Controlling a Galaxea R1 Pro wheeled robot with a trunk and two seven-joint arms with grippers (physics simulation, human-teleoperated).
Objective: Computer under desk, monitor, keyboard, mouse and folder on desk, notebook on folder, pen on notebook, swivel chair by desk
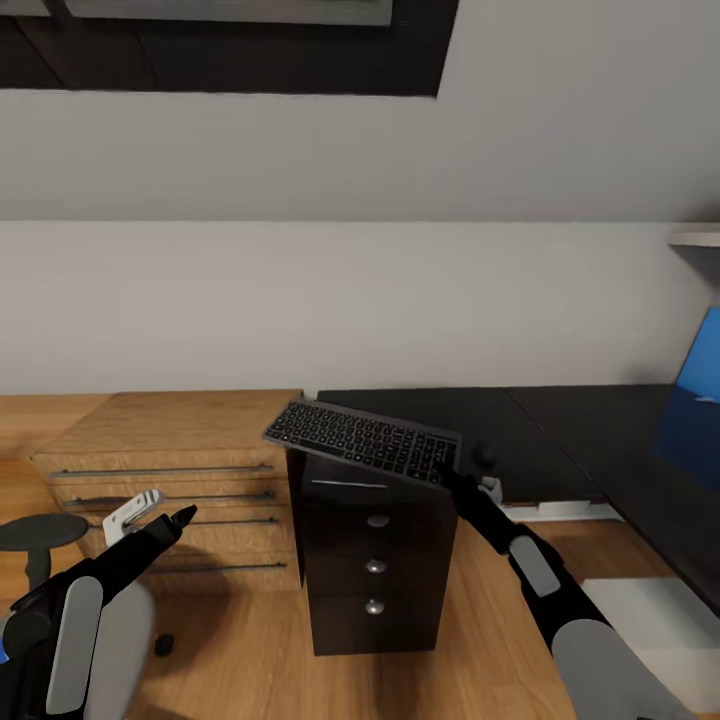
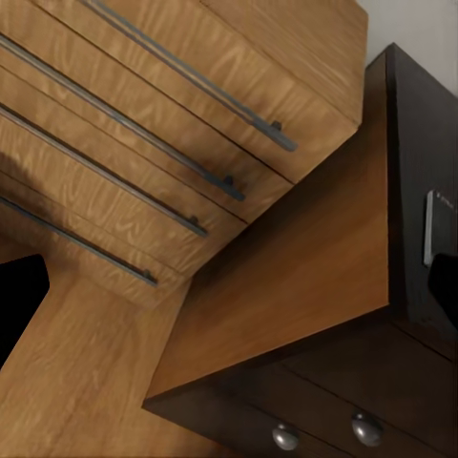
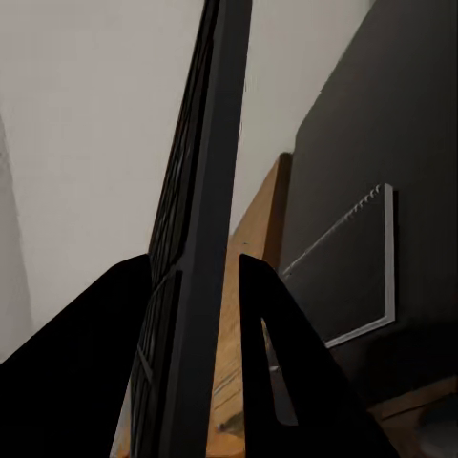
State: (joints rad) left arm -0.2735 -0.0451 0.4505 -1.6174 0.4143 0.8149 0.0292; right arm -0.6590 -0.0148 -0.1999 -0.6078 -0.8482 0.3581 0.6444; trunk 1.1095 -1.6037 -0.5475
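One keyboard. One black desk, its drawer block showing three round knobs. One light wood drawer unit with four bar handles. One swivel chair (partly seen). One skylight. Two robot arms were counted.

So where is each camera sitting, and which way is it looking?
Head view: from the robot's head, looking forward and down at the desk; both arms show, the right gripper holding the keyboard.
Left wrist view: near the left gripper, facing the wood drawer unit and black drawers.
Right wrist view: along the right gripper's fingers, clamped on the keyboard's edge.
Shared: the keyboard, in the head and right wrist views.
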